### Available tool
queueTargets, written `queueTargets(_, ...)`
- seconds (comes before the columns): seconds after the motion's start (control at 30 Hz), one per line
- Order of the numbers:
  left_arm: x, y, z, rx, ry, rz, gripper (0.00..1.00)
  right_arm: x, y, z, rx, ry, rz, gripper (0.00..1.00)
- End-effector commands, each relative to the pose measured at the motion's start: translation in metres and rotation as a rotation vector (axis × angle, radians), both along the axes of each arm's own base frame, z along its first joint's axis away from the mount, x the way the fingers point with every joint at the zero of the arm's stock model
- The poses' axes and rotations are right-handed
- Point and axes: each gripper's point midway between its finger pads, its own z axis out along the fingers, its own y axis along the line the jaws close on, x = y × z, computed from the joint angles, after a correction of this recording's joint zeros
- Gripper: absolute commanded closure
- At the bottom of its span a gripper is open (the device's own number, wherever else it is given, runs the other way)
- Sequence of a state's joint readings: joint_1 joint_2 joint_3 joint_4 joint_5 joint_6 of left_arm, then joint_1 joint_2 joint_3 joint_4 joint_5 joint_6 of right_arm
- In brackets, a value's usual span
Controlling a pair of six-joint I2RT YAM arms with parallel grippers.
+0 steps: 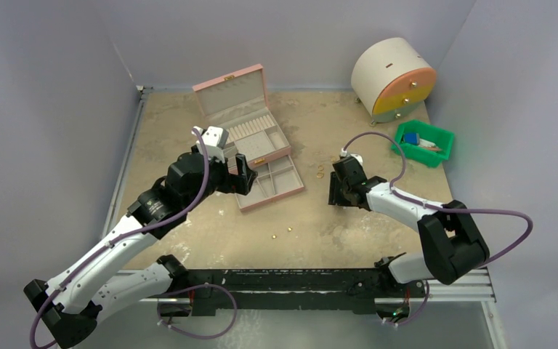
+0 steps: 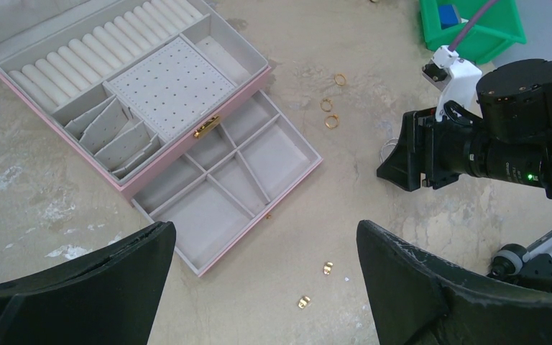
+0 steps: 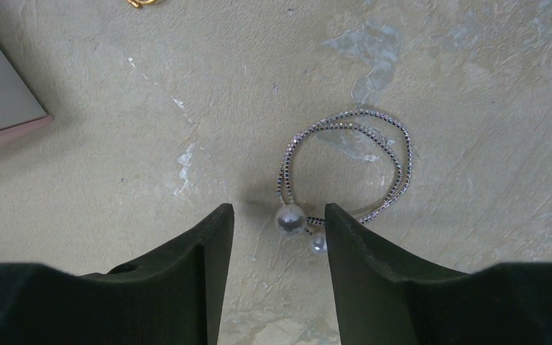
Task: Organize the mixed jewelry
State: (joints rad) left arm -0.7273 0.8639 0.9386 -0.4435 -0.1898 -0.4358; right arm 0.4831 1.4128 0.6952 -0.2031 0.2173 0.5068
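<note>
Rings [image 2: 326, 105] beside open pink box [image 2: 208, 215]

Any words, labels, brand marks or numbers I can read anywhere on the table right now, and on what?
None can be read. The pink jewelry box, green bin and round drawer unit show no print in any view.

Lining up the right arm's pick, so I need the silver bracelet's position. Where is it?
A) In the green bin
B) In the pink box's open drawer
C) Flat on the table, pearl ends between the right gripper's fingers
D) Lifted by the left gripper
C: the right wrist view shows the bracelet lying on the table, its pearl ends inside the gap of the right gripper, whose jaws stand apart.
</note>
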Motion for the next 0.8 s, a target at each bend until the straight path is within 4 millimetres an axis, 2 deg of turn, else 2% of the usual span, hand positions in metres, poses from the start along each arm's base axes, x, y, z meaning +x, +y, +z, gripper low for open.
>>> queueTargets(0.0, 0.001, -0.001, 0.009, -0.027, -0.023, 0.003, 0.03, 0.002, -0.001, -0.001, 0.01, -0.011, -0.018, 0.48)
queueTargets(0.13, 0.001, 0.0, 0.009, -0.025, -0.026, 0.008, 0.03, 0.001, 0.0, -0.002, 0.014, -0.006, -0.016, 0.54)
queueTargets(0.37, 0.0, 0.001, 0.011, -0.029, -0.031, 0.006, 0.03, 0.0, 0.001, -0.002, 0.022, -0.004, -0.017, 0.59)
queueTargets(0.57, -0.001, 0.002, 0.012, -0.028, -0.034, 0.008, 0.03, 0.0, 0.002, 0.002, 0.032, -0.007, -0.017, 0.68)
queueTargets(0.77, -0.001, 0.004, 0.013, -0.029, -0.038, 0.009, 0.03, 0.002, 0.003, 0.008, 0.04, -0.019, -0.02, 0.8)
